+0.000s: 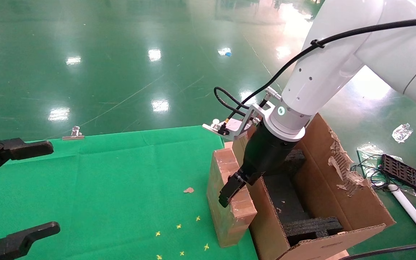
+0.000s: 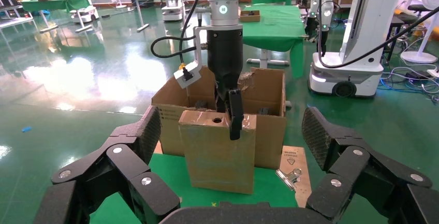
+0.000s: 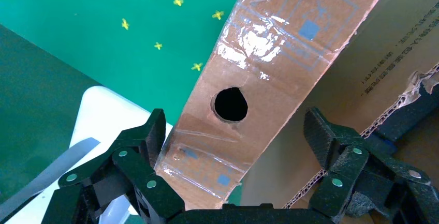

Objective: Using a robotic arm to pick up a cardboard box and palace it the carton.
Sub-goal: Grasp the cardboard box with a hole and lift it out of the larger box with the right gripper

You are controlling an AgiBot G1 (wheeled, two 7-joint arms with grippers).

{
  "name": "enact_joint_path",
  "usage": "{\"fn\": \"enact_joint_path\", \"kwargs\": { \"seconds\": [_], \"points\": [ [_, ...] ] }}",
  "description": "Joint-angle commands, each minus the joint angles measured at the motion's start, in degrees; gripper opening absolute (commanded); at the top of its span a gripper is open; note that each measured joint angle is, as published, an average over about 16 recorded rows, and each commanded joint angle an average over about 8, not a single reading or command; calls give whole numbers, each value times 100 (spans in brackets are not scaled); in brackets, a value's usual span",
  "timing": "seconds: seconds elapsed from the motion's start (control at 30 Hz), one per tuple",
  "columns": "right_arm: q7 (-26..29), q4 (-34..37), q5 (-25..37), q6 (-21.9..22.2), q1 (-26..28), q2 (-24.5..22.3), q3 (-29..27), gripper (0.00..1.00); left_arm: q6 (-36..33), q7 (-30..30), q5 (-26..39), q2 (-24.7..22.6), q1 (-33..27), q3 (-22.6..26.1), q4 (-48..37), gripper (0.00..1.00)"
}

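Hanging parked over the counter's (image 1: 114, 173) left edge, my left gripper (image 1: 16, 187) has its fingers spread apart. At centre the cardboard box (image 1: 226, 196) stands on edge on the green cloth, touching the carton (image 1: 341, 202) to its right. My right gripper (image 1: 244, 180) straddles the box's top with fingers apart, not clamped.
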State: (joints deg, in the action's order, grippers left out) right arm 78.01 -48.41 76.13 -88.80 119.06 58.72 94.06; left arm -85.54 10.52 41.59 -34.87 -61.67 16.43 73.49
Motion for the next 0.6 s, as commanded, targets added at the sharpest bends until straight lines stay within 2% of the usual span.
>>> {"fn": "enact_joint_path", "kwargs": {
  "seconds": [0.03,0.17,0.6],
  "points": [
    [17,12,6,9,-14,21,27,0,0,0,-1,0,0,1,0,8],
    [18,37,9,18,-44,42,66,0,1,-1,-2,1,0,2,0,0],
    [-27,174,4,45,-152,70,172,0,3,-4,-5,3,-2,7,0,0]
  ]
}}
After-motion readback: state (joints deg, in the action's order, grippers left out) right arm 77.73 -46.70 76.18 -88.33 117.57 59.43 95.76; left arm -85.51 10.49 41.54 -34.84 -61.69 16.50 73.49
